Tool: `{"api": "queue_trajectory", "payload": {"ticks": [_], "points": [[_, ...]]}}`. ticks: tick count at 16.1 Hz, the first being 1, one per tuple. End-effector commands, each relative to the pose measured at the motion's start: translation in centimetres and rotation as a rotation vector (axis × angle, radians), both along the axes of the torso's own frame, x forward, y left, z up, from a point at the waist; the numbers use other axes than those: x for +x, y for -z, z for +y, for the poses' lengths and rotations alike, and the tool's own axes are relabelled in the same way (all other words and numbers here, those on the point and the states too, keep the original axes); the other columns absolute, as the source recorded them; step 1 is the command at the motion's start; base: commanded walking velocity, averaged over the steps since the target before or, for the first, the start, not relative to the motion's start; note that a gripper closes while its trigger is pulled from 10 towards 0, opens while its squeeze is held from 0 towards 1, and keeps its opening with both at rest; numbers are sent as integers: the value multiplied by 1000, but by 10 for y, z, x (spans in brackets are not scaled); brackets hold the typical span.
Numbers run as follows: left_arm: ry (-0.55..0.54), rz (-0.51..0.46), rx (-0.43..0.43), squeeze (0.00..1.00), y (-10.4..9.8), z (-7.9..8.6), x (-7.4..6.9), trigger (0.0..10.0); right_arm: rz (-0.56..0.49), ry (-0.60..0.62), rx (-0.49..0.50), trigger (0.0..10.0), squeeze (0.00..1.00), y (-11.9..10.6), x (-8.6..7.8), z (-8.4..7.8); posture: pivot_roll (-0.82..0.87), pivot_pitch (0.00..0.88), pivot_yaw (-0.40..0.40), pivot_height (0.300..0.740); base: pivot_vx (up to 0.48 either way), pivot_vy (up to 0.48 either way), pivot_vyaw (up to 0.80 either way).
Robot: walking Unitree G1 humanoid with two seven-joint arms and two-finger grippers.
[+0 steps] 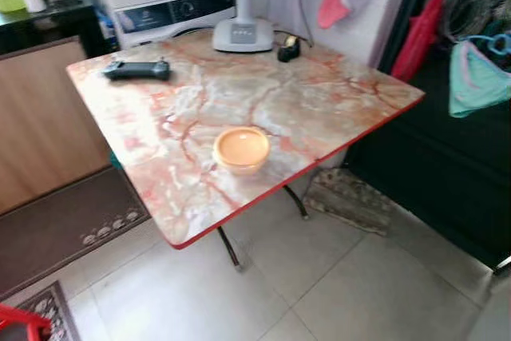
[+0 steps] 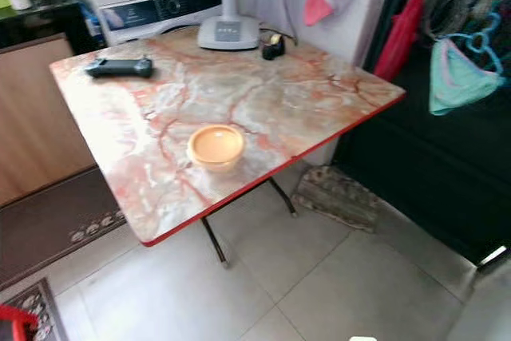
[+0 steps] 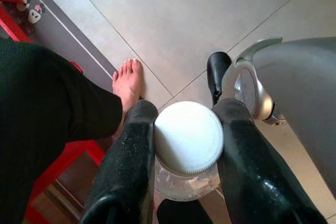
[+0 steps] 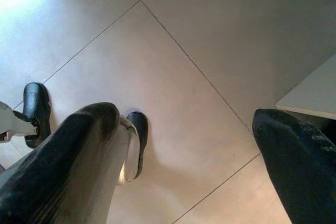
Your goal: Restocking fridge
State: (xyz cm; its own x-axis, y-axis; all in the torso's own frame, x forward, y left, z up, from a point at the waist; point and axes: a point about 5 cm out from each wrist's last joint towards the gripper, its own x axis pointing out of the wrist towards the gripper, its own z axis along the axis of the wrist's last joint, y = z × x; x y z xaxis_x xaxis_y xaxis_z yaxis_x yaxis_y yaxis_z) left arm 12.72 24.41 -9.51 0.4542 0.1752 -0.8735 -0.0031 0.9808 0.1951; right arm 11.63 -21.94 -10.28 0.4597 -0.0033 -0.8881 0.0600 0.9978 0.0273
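Left wrist view: the left hand (image 3: 185, 145) clamps a white-lidded jar (image 3: 188, 139) between both fingers, above the tiled floor (image 3: 210, 14), near a person's bare foot (image 3: 127, 81). Over the same floor, the right hand (image 4: 184, 145) hangs spread wide, holding nothing.

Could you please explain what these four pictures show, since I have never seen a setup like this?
They come from a walking humanoid robot with two arms, each ending in a two-fingered claw. Two pictures are its head cameras, looking down at a marble-patterned table bearing an orange bowl, a black remote, a fan base and a small black object. The other two look along each wrist toward the tiled floor. The left claw grips a clear jar with a white lid; a person's bare foot stands nearby. The right claw hangs open, holding nothing.
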Motion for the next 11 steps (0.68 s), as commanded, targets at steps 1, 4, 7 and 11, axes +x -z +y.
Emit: {"api": "queue_trajectory", "payload": {"ticks": [1,4,7,11], "points": [[21,24,11,0,1,2,-5,10000,13,0,5,10000,0,1,-2,1,67,0,-20,740,0,0,-800],[16,32,23,0,2,3,-9,10000,17,0,2,10000,0,1,-3,0,70,0,-23,740,0,-236,-800],[22,38,17,0,3,2,-10,10000,20,-7,1,10000,0,1,-3,0,71,0,-23,740,0,0,-800],[39,47,34,0,3,3,-11,10000,20,-17,3,10000,0,1,-4,1,73,0,-19,740,0,-73,-800]]}}
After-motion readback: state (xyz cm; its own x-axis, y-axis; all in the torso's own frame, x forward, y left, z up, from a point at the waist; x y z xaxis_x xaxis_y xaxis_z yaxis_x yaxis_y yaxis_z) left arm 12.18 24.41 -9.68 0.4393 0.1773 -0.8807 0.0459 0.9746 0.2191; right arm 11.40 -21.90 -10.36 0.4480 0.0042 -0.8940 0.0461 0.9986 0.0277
